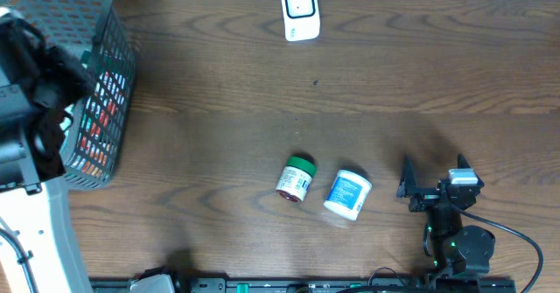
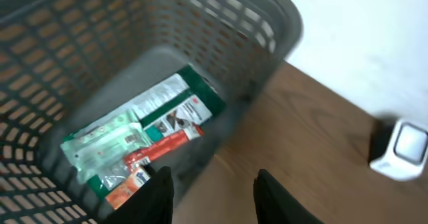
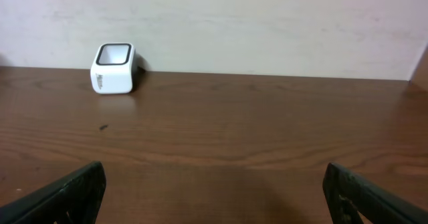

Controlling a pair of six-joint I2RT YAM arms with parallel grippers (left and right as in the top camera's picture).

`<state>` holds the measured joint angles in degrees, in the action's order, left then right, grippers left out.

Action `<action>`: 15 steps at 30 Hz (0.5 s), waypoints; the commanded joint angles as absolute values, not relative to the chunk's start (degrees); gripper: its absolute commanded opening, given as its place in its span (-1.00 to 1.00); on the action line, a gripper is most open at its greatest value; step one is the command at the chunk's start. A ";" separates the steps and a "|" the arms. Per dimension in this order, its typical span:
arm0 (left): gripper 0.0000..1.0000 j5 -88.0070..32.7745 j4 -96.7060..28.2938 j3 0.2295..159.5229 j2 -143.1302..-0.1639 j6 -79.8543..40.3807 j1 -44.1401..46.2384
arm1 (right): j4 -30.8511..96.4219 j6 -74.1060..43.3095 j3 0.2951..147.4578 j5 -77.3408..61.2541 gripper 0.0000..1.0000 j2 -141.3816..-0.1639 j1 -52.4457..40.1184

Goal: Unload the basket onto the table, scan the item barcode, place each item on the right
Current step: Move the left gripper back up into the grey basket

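Left fingers (image 2: 160,194) apart, empty, over gray mesh basket (image 2: 281,17) holding packets (image 2: 154,127). Right fingers (image 3: 73,187) spread wide, empty, low over tabletop (image 3: 267,117), facing scanner (image 3: 114,68).

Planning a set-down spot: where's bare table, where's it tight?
Free: the wide wood band between scanner and the green-lidded jar and white tub; also from basket across to the green-lidded jar. Tight: gap between white tub and right pincer. Crowded: basket floor, covered in packets.
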<state>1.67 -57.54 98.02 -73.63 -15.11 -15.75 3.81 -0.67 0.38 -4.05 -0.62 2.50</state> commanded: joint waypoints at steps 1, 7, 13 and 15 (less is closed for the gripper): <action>-0.25 2.42 -56.51 99.02 -73.71 -18.02 -18.26 | 4.08 -1.23 0.32 -3.70 0.98 -0.27 2.79; -0.23 2.44 -54.22 99.02 -73.73 -18.13 -20.84 | 4.05 -1.23 0.32 -3.70 0.99 -0.27 2.79; -0.24 2.66 -51.48 98.78 -73.80 -18.13 -22.72 | 4.08 -1.23 0.32 -3.70 0.99 -0.27 2.79; -0.23 2.66 -51.00 98.78 -74.04 -18.13 -23.20 | 4.05 -1.23 0.32 -3.70 0.99 -0.27 2.79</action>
